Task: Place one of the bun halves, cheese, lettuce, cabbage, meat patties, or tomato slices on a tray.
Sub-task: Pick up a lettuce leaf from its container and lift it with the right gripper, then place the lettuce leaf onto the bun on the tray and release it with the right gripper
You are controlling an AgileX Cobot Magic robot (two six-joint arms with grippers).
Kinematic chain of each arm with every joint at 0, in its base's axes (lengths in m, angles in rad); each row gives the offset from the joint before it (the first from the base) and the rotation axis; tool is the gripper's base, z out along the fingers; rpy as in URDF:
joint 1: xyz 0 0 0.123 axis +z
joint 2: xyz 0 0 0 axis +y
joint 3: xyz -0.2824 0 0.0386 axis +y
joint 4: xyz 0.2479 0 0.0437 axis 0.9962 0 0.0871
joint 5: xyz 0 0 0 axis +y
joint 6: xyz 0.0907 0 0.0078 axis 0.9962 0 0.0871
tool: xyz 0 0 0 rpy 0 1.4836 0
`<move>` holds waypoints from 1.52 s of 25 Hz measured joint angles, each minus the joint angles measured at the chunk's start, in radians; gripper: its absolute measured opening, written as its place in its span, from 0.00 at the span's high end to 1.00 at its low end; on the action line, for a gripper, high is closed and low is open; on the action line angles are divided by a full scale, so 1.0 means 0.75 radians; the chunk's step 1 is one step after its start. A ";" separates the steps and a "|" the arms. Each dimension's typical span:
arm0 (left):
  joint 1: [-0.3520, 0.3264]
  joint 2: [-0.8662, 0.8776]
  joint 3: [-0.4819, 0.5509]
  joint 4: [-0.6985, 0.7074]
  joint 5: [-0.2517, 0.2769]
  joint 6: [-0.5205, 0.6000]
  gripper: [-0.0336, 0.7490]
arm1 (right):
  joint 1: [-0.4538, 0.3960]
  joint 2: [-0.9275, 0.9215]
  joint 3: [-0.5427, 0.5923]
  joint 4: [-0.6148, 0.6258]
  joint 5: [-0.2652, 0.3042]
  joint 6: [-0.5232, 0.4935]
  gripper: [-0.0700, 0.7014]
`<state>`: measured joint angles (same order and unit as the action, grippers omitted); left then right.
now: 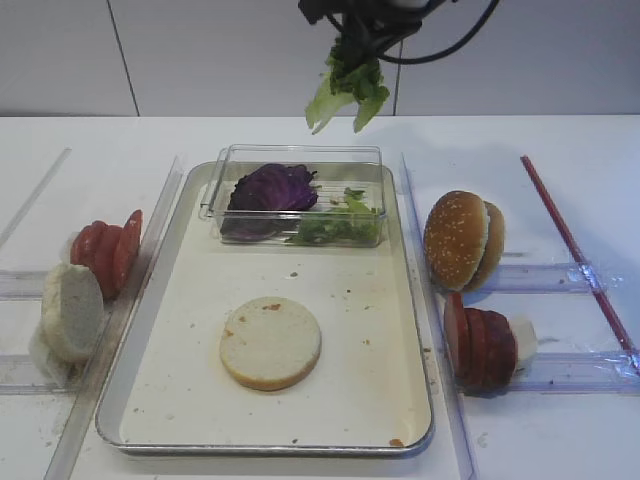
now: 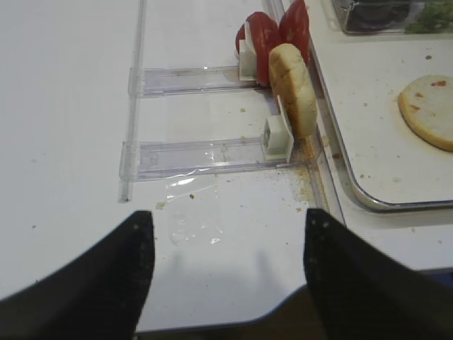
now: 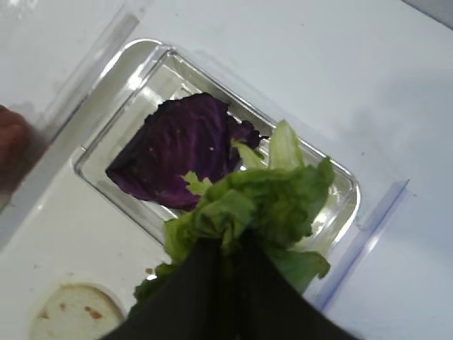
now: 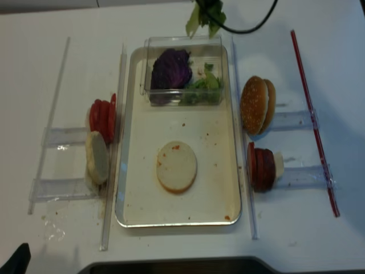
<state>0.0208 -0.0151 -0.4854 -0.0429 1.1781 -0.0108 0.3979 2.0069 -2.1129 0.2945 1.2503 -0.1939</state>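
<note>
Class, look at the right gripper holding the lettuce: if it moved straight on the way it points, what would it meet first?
Probably the clear plastic box, with the cabbage inside; the right gripper, shut on lettuce, points down at it. Depth is unclear.

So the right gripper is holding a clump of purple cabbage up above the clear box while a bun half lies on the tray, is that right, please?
Not quite: the right gripper holds green lettuce, not cabbage. The purple cabbage lies in the clear box, as the exterior high view shows. The bun half does lie on the tray.
</note>
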 joint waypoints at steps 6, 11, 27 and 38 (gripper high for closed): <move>0.000 0.000 0.000 0.000 0.000 0.000 0.42 | 0.014 -0.022 0.036 0.093 0.000 0.141 0.82; 0.000 0.000 0.000 0.000 0.000 0.000 0.42 | 0.083 -0.112 0.209 0.093 0.000 0.145 0.82; 0.000 0.000 0.000 0.000 0.000 0.000 0.42 | 0.425 -0.185 0.479 -0.006 -0.005 0.173 0.82; 0.000 0.000 0.000 0.000 0.000 0.000 0.42 | 0.452 -0.185 0.662 -0.035 -0.215 0.193 0.82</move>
<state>0.0208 -0.0151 -0.4854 -0.0429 1.1781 -0.0108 0.7372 1.8683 -1.6161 0.2679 1.0888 -0.0489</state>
